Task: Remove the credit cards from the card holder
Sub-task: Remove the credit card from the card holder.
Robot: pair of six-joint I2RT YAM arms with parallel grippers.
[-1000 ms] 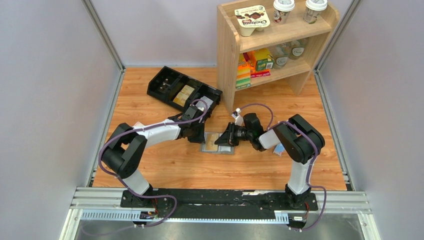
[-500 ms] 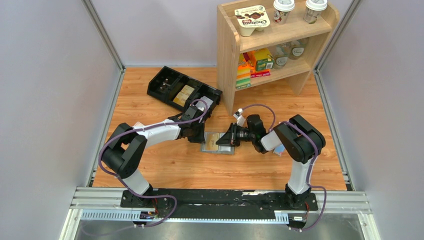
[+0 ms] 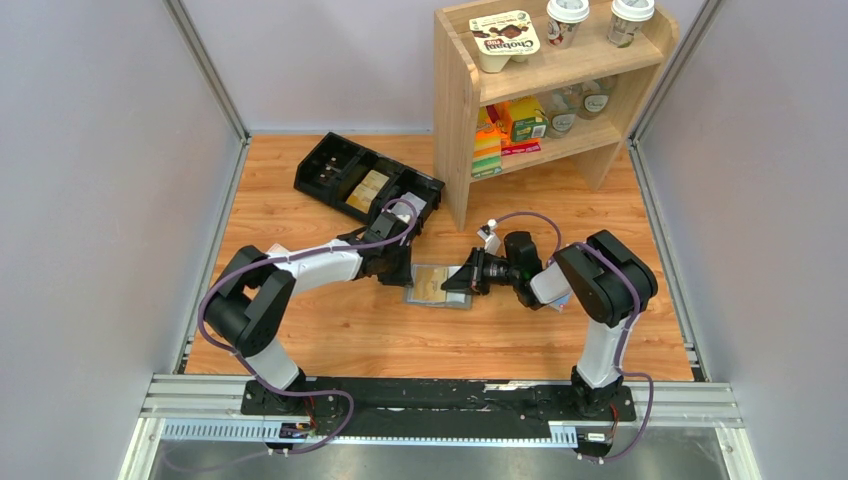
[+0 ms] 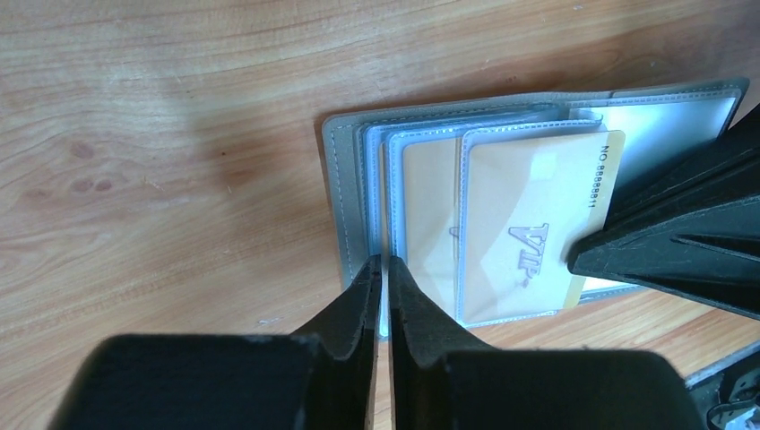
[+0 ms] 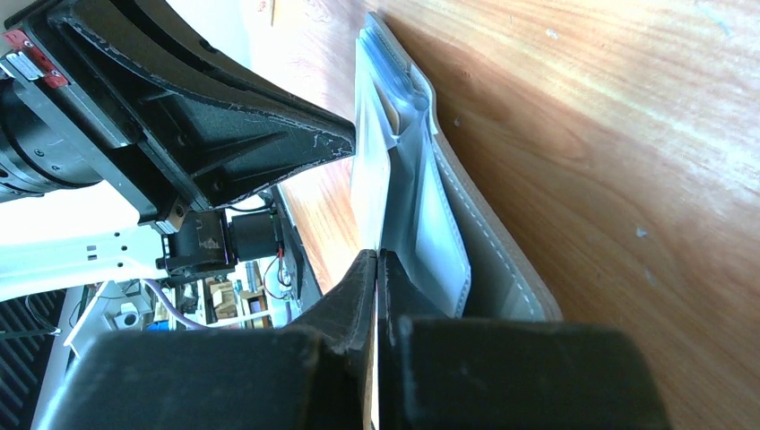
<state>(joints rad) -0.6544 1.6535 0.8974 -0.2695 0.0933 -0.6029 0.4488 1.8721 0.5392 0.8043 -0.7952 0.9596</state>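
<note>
The grey-blue card holder lies open on the table between the two arms, with its clear sleeves up. A tan credit card marked VIP sticks partway out of its sleeve toward the right. A second tan card sits in the sleeve behind it. My left gripper is shut on the near edge of the holder's sleeves at its left side. My right gripper is shut on the tan card's right edge. Its black fingers cover that corner.
A black compartmented tray lies at the back left of the holder. A wooden shelf with cups and boxes stands at the back right. Grey walls bound the table on both sides.
My right gripper has shut on the tan card and moved a little to the right. The left gripper has stayed on the holder.
</note>
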